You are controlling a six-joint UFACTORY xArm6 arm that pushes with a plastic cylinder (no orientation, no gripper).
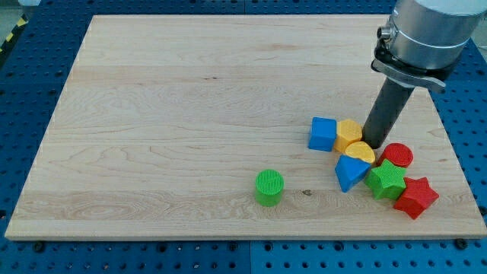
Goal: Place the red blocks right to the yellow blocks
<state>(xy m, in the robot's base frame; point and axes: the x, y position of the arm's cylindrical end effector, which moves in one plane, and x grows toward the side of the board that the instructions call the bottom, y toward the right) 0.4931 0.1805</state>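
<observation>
- No jaws here: only my tip (374,142), touching yellow blocks (349,134) near counter (152,114) right edge.
- Red cylinder (397,155), red star (415,197) near bottom-right corner: probably light, rigid, slippery; best pushed on flat sides.

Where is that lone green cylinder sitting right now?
The green cylinder stands alone near the board's bottom edge, just right of centre, left of the cluster whose nearest piece is the blue block.

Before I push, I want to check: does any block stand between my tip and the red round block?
Nothing visible does. My tip sits just left of the red round block, with the yellow blocks on its other side.
</observation>
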